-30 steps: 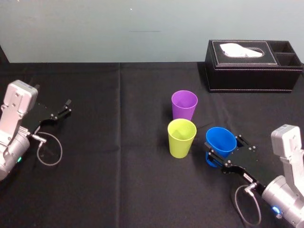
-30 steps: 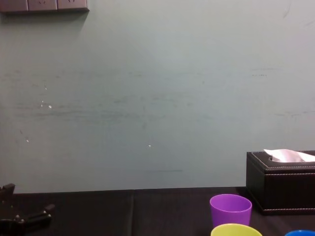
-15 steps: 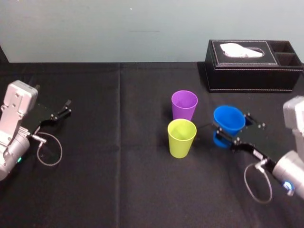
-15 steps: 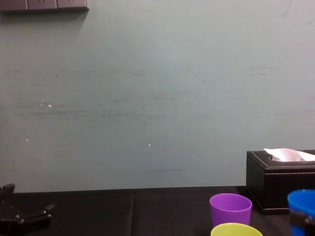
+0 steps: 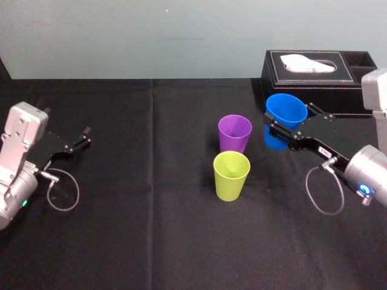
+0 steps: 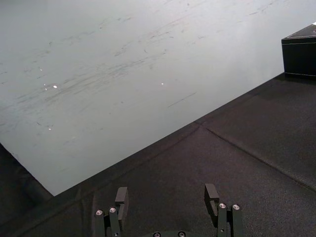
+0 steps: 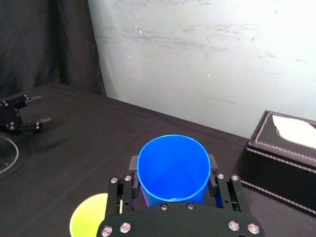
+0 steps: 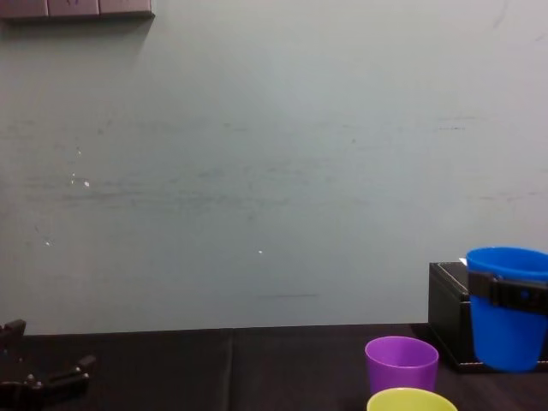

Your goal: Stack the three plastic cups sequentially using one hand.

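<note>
Silver-grey left arm (image 5: 19, 148) and right arm (image 5: 373, 178). Black, flat-fingered left gripper (image 5: 86, 136) and right gripper (image 5: 289, 118), studded with silver screws (image 7: 125, 227). Thin looped cable (image 5: 78, 192) at each wrist.

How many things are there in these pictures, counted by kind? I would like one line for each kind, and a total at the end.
Cups: 3 (purple cup, yellow-green cup, blue cup held above the table)
Boxes: 1 (tissue box)
Tools: 2 (right tool shut on the blue cup; left tool open, at the table's left)
Total: 6

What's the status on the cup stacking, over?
Right hand shut on blue cup, aloft beside purple cup. Left hand open, parked left. Yellow-green cup upright, nothing stacked. Tissue box just behind.
</note>
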